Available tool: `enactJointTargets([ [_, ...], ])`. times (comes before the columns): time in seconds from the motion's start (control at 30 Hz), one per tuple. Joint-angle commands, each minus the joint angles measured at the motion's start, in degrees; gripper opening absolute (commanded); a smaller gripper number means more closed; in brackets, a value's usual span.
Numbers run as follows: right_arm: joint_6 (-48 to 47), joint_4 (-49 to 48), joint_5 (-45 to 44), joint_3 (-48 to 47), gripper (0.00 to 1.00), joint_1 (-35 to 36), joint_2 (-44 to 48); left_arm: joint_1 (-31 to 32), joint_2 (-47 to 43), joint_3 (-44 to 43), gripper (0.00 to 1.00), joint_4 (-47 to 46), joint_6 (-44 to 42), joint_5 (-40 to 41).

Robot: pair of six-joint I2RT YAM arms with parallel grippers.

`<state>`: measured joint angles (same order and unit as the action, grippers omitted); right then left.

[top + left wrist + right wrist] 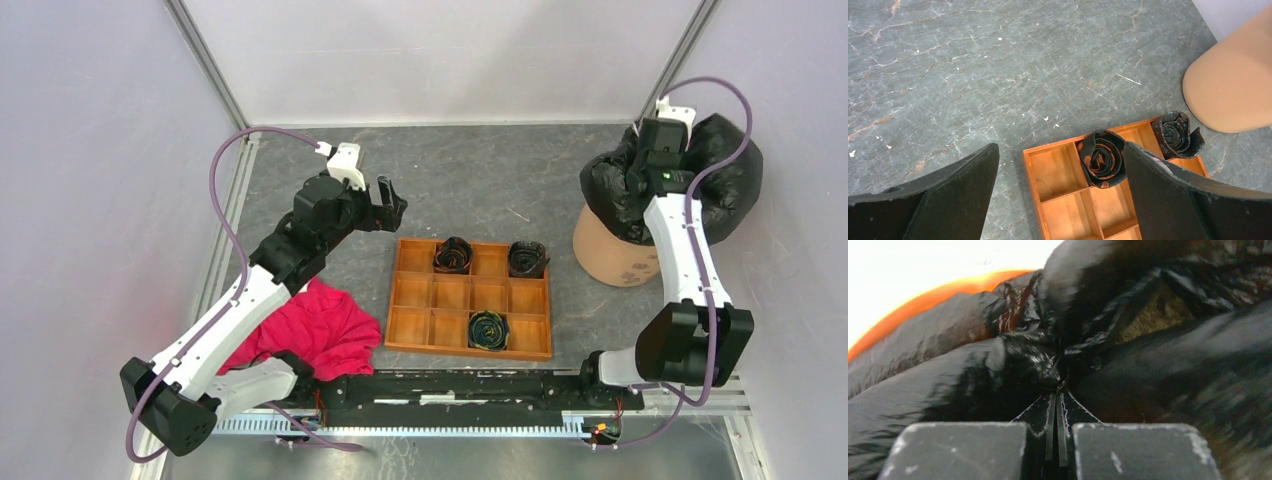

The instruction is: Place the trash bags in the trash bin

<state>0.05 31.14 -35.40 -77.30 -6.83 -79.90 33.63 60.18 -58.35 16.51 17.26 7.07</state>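
Note:
The black trash bag (pixel 722 178) sits bunched on top of the terracotta trash bin (pixel 612 256) at the far right and bulges over its rim. My right gripper (pixel 657 168) is pressed into the top of the bag. In the right wrist view it (pixel 1057 392) is shut, pinching a fold of glossy black film (pixel 1013 355), with the bin's orange rim (pixel 943 292) behind. My left gripper (pixel 386 204) is open and empty, above the table left of the tray; it also shows in the left wrist view (pixel 1060 150). The bin's side (pixel 1233 90) shows there too.
A wooden tray of compartments (pixel 412 300) lies mid-table with three dark rolls (pixel 453 255) (pixel 527 259) (pixel 488 330). The tray (pixel 1048 172) and two rolls (pixel 1103 157) (pixel 1175 132) show below my left gripper. A red cloth (pixel 315 330) lies near left. Walls enclose the table.

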Motion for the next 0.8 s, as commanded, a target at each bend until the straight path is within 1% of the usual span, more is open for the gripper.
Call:
enactJointTargets([
  [0.0,6.67,-5.47,10.16,6.12,0.00,-2.21,1.79,0.47,-1.38,0.33,1.00,-2.45,-1.44,-0.40],
  [0.1,7.10,-8.19,15.21,9.62,0.00,-2.44,2.16,0.49,-1.47,0.36,1.00,-2.53,-1.35,-0.42],
  [0.2,7.55,-11.92,23.93,12.37,0.00,-2.41,2.38,0.49,-1.38,0.34,1.00,-2.54,-1.35,-0.45],
  [0.27,7.34,-14.89,31.49,13.93,0.00,-2.40,2.14,0.54,-1.38,0.34,1.00,-2.49,-1.35,-0.45],
  [0.4,7.98,-19.58,43.57,16.05,0.00,-2.36,0.35,0.53,-1.37,0.34,1.00,-2.36,-1.37,0.04],
  [0.5,8.44,-25.85,52.72,17.63,0.00,-2.31,-0.96,0.48,-1.08,0.19,1.00,-2.06,-1.36,0.23],
  [0.6,9.54,-30.63,61.90,17.09,0.00,-1.73,-3.42,0.56,-0.39,-0.09,1.00,-1.77,-1.26,0.15],
  [0.77,10.22,-33.42,69.46,12.79,0.00,1.00,-8.86,0.49,0.77,-0.54,0.99,-1.31,-0.87,-0.25],
])
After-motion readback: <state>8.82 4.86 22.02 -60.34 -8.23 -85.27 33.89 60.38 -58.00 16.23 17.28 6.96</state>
